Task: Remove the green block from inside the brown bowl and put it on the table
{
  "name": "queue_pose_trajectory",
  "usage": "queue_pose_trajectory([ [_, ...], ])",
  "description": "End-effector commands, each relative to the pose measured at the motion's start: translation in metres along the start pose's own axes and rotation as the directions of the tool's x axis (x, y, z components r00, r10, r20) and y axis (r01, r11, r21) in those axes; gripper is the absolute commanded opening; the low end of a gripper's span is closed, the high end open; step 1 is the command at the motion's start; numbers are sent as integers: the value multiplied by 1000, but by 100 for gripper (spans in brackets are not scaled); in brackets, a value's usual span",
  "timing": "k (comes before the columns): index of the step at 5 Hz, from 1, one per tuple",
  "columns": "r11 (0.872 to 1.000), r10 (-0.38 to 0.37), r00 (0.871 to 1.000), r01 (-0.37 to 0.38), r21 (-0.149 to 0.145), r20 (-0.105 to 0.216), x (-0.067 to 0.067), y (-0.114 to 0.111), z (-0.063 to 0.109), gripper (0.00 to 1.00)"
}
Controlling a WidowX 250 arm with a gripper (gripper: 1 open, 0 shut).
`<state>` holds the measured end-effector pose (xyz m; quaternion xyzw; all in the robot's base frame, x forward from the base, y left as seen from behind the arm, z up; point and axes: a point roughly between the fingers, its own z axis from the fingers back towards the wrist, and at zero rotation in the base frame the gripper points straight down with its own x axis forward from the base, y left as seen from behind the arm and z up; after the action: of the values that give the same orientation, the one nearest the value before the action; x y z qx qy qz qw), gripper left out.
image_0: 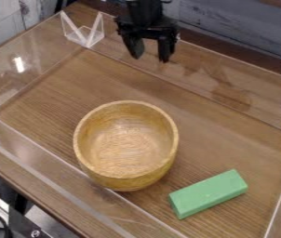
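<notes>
The green block [209, 193] lies flat on the table [230, 130] near the front right, just right of the brown bowl [127, 143]. Nothing shows inside the bowl's pale hollow. My black gripper [150, 48] hangs at the back of the table, well behind the bowl and far from the block. Its fingers point down, spread open, with nothing between them.
Low clear acrylic walls [32, 70] edge the table on all sides. A small clear bracket [82, 30] stands at the back left, just left of the gripper. A grey plank wall rises behind the table.
</notes>
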<state>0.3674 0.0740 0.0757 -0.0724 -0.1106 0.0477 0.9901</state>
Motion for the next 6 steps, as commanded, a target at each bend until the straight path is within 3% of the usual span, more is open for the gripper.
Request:
queue_pose_trajectory([
  [1, 1000, -24, 995, 23, 6, 99, 10, -7, 27, 100],
  [6, 1000, -18, 981, 22, -19, 191, 11, -11, 28, 100],
])
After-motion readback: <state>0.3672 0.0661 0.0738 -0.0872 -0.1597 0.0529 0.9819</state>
